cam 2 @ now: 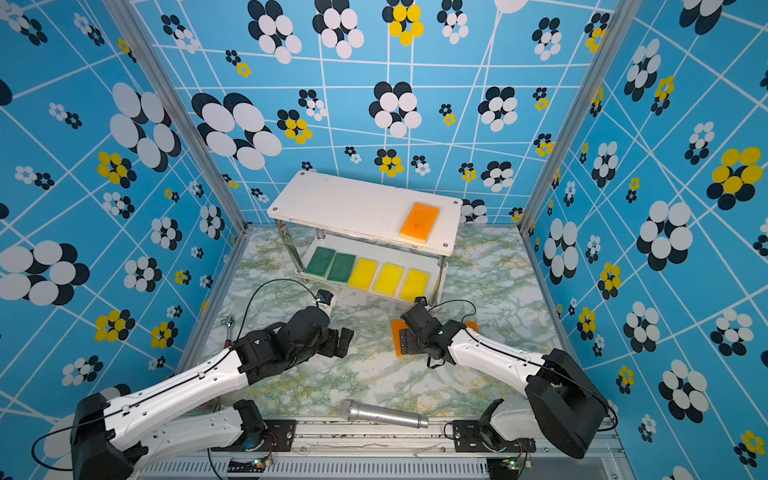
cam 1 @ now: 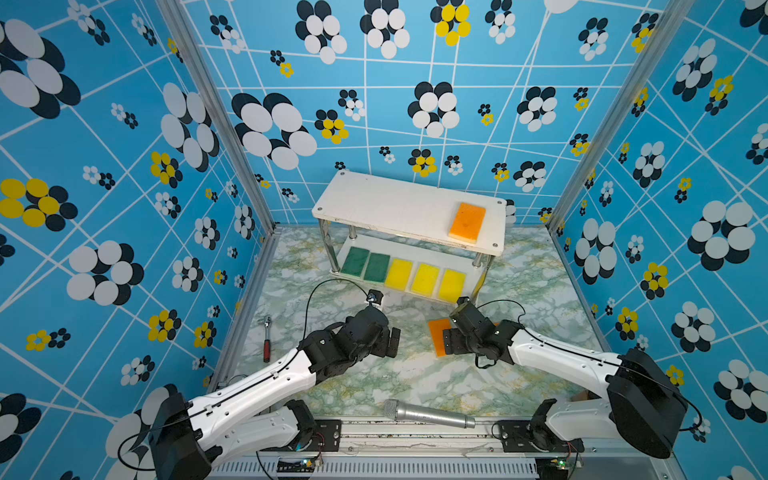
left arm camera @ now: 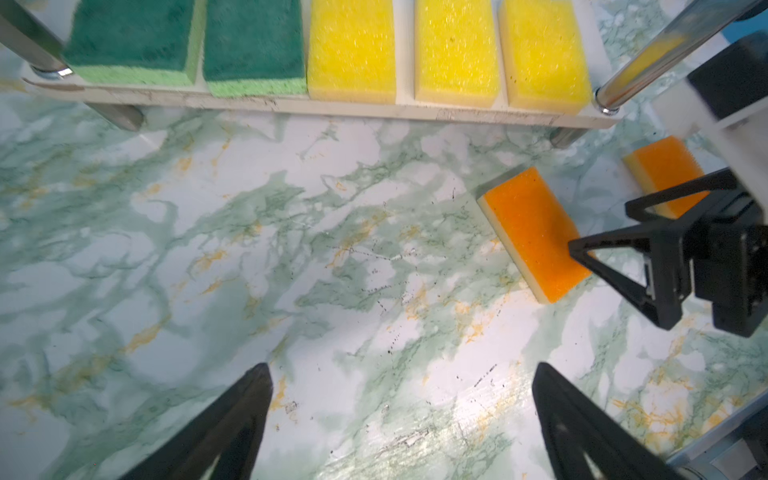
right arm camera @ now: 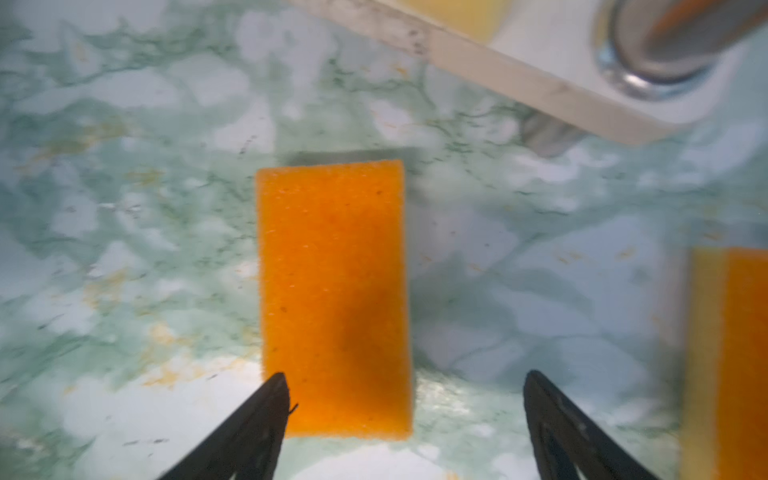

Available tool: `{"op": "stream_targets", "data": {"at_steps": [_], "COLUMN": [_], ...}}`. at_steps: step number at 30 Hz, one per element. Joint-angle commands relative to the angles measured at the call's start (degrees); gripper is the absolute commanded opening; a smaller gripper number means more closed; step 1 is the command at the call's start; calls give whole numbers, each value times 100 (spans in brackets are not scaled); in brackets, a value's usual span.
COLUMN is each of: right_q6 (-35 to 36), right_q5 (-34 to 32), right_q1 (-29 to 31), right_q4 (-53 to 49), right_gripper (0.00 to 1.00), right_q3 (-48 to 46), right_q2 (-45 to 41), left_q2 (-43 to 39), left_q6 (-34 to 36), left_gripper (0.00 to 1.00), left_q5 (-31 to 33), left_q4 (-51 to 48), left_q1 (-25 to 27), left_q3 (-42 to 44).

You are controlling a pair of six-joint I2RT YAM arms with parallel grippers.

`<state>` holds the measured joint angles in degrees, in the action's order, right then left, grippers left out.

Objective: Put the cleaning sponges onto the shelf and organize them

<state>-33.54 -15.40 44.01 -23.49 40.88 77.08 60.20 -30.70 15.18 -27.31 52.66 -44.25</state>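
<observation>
the left hand (cam 1: pixel 392 340) hangs over the middle of the worktop (cam 1: pixel 374 386), jaws spread wide and empty, with only bare surface under it. to its right, well apart from it, the near orange sponge (right arm camera: pixel 332 291) lies flat, orange face up, just in front of the right front post of the shelf (cam 1: pixel 395 203). the right hand (right arm camera: pixel 405 390) hovers over that sponge's near end, jaws wide apart and gripping nothing.

the relation that counts is that the sponge's long axis runs straight away from the right hand, so the jaws span its short width. it sits off-centre, though, with 1 fingertip (right arm camera: pixel 274 386) over its edge and the other well clear. the right hand is plainly nearer, and i judge it needs a small sideways shift before closing. a 2nd orange sponge (left arm camera: pixel 665 170) lies further right, mostly hidden under the right arm in both top views.

the shelf stands at the worktop's far edge. 2 green sponges (cam 1: pixel 355 262) and 3 yellow sponges (cam 1: pixel 424 278) fill its lower board in a row. a shelved orange sponge (cam 1: pixel 467 222) sits at the top board's right end, with room to its left. the marble-patterned worktop looks smooth, so foam should lift easily.
</observation>
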Motion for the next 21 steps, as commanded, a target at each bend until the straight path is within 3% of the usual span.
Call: {"op": "stream_targets", "data": {"at_steps": [1,8,21], "right_q6": [-395,-895,-745], "right_q5": [-1080,-1712,-1191], "right_q1": [-49,-59,209], "right_q4": [-818,-1450,-987], "right_gripper": [90,90,89], "right_q3": [96,45,348], "right_q2": [-194,-261,907], "left_q2": [327,852,1143], "left_q6": [-394,-354,-343], "left_gripper": [99,99,99], "left_q5": [-151,-281,-498], "left_q4": [154,337,600], "left_q1": [85,102,42], "left_q3": [153,55,216]}}
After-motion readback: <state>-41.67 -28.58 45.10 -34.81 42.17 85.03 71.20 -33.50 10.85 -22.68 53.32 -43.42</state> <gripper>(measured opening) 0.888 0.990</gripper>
